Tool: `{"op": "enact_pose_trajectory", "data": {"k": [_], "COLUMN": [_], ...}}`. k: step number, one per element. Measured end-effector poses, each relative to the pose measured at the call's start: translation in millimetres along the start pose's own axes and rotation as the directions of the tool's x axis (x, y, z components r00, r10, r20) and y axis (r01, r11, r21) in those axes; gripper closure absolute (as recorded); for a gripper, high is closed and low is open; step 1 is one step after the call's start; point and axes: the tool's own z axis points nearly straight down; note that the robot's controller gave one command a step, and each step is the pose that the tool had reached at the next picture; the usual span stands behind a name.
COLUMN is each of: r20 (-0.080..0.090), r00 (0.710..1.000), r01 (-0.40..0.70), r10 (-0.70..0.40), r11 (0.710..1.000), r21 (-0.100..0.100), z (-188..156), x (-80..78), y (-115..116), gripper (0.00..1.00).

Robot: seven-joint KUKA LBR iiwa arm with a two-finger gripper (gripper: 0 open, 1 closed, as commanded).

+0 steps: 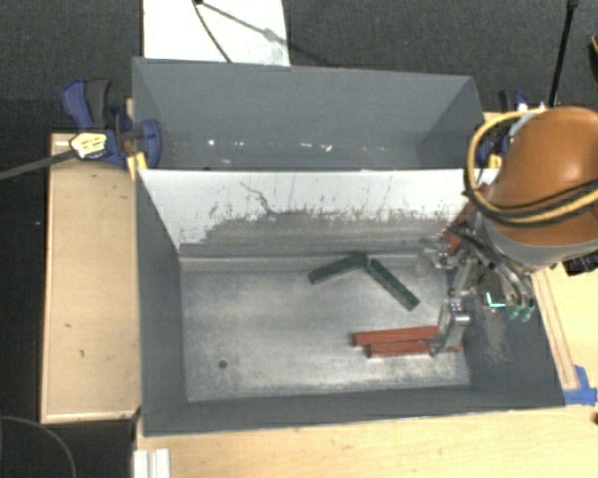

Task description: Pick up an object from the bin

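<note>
Tool [450, 335] at the right end of the flat reddish-brown bar [394, 342] in the grey metal bin [259, 352]; can't tell if it's clenched; an end-grab might let the bar tip out.

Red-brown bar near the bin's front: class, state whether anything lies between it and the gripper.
Nothing visible does. The gripper is down at the right end of the red-brown bar; the two dark green sticks meet at one end, further back in the bin.
</note>
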Motion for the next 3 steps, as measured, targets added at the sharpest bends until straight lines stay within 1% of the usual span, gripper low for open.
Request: {"op": "enact_pose_trajectory", "data": {"k": [1,2,3], "r20": [0.002,0.006,0.014], "r00": [0.987,0.987,0.978], "r01": [0.159,0.163,0.206], "r10": [-0.159,-0.163,-0.206], "r11": [0.987,0.987,0.979], "r21": [0.000,0.001,0.005], "z": [162,158,5], "x": [4.6,3.5,-1.1], "y": [-16,-16,-46], "gripper": [0.00,1.00,1.00]}}
